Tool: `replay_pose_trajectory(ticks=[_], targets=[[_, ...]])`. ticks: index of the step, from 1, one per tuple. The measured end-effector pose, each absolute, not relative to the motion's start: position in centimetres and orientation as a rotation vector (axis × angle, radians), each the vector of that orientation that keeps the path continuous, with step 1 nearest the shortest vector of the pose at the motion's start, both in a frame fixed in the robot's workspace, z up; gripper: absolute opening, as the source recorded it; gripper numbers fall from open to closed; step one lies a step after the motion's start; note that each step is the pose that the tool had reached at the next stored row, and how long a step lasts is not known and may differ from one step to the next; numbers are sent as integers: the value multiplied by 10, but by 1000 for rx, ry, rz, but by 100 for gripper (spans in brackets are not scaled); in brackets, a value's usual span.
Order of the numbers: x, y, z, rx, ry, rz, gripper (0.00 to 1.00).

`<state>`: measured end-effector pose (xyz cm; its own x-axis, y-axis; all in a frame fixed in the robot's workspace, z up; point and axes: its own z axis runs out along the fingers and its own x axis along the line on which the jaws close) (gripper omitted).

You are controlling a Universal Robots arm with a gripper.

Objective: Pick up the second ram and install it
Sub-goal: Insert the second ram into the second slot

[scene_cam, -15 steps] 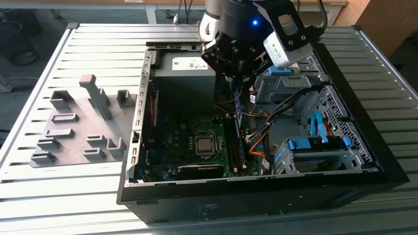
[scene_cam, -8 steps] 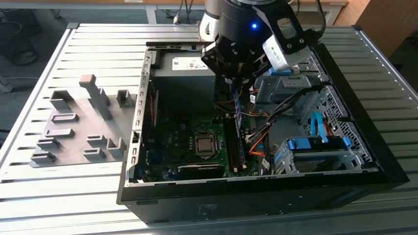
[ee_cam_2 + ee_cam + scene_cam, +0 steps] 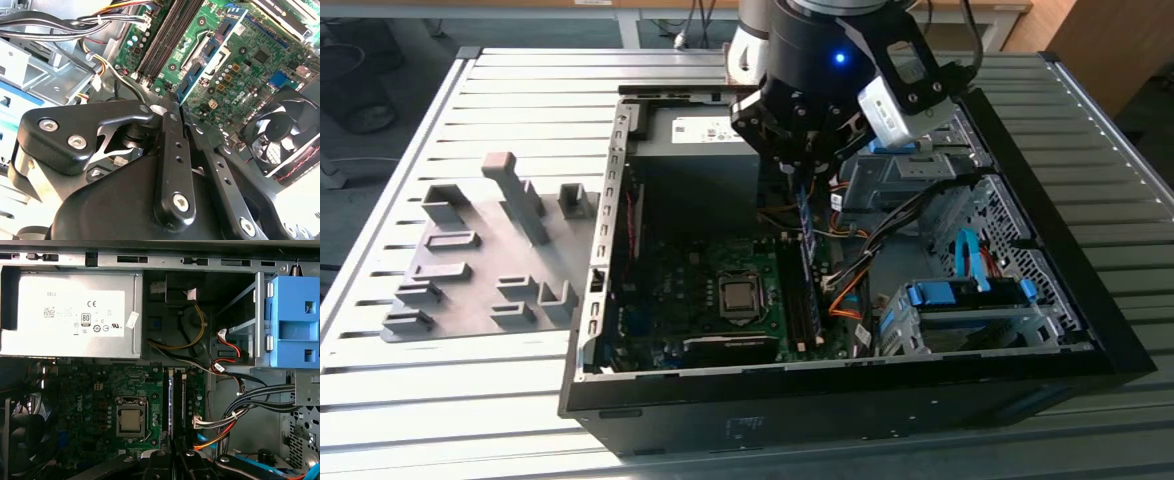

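My gripper (image 3: 790, 172) hangs inside the open computer case (image 3: 607, 330), shut on the second ram (image 3: 803, 222). The ram is a thin blue-green stick held edge-down below the fingers. In the first wrist view the ram (image 3: 170, 400) appears as a narrow blue edge running out from the gripper (image 3: 173, 460), lined up over the long black memory slots (image 3: 183, 400). The second wrist view has the black fingers (image 3: 172, 135) closed together, the ram (image 3: 210, 50) reaching out past them toward the motherboard (image 3: 250, 75). Whether it touches a slot I cannot tell.
Grey holder blocks (image 3: 494, 250) stand on the slatted table at the exterior view's left. Inside the case are the processor socket (image 3: 130, 420), the power supply (image 3: 70, 315), a blue drive cage (image 3: 292, 320), bundled cables (image 3: 240, 410) beside the slots and a fan (image 3: 285, 130).
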<state>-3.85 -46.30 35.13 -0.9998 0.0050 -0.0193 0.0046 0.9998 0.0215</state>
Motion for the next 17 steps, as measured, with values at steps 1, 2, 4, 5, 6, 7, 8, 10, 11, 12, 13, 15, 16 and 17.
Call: replay_pose_trajectory(ticks=[1,2,4,5,6,7,8,10,11,12,13,15,16,17], targets=[[-38,-463,351,7,3122,33,14],[-38,-463,351,7,3122,34,14],[-38,-463,350,7,3122,34,14],[-38,-463,349,7,3122,33,14],[-38,-463,348,7,3122,33,14],[-38,-463,347,7,3122,33,14],[-38,-463,347,7,3122,33,14],[-38,-463,346,7,3122,33,14],[-38,-463,345,7,3122,34,14],[-38,-463,345,7,3122,34,14],[-38,-463,344,7,3122,34,14],[-38,-463,342,7,3122,33,14],[-38,-463,342,7,3122,34,14],[-38,-463,341,7,3122,33,14]])
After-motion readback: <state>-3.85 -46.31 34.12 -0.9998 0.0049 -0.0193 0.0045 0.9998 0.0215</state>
